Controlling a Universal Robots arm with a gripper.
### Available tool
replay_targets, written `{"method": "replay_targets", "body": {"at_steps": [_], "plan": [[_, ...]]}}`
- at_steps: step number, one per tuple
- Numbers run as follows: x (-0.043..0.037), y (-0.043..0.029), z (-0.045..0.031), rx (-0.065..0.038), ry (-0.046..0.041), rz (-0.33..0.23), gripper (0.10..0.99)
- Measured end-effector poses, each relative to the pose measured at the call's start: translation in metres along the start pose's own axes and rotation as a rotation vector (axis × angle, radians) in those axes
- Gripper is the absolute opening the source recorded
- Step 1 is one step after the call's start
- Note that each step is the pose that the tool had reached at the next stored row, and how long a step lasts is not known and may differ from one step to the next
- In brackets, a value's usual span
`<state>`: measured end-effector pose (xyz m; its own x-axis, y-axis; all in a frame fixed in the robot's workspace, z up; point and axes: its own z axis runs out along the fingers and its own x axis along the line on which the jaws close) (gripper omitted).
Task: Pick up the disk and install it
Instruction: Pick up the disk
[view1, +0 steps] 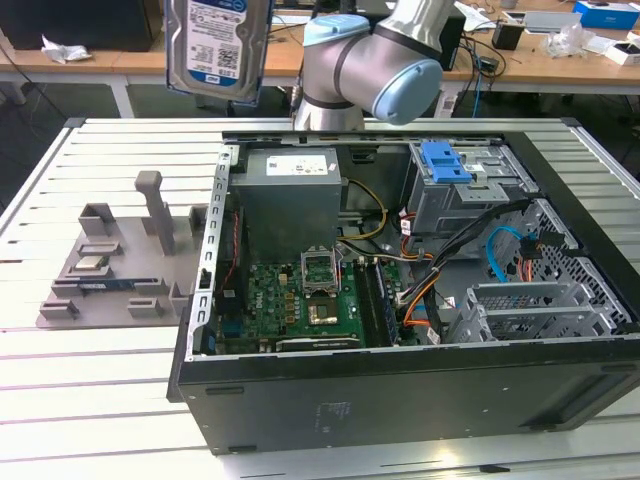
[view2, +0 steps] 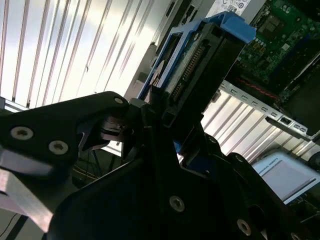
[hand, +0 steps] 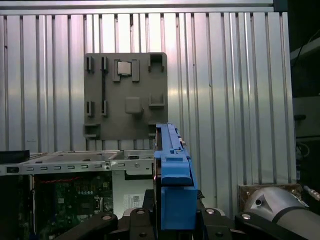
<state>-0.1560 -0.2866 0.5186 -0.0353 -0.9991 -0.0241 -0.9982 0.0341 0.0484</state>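
Clasping one disk (view1: 218, 45), one end effector (hand: 172, 222).

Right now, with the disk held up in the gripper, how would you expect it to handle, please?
The disk looks like a rigid metal-cased slab, so probably stiff and heavy for its size. Its blue plastic rails look smooth, so it might slip in the gripper if jolted.

A silver tabletop (view1: 100, 400) of long ribbed metal slats carries two things; an open black computer case (view1: 400, 405) lies on its side across the middle and the exterior view's right; a flat grey fixture plate (view1: 105, 275) with raised posts and slots sits just beside the case, toward the exterior view's left; bare slats surround both.
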Motion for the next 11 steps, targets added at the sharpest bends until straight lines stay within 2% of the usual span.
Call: {"method": "replay_targets", "body": {"at_steps": [11], "plan": [[-0.002,-0.0562,-0.0027,-0.005,0.0001,0.0,0.365]]}}
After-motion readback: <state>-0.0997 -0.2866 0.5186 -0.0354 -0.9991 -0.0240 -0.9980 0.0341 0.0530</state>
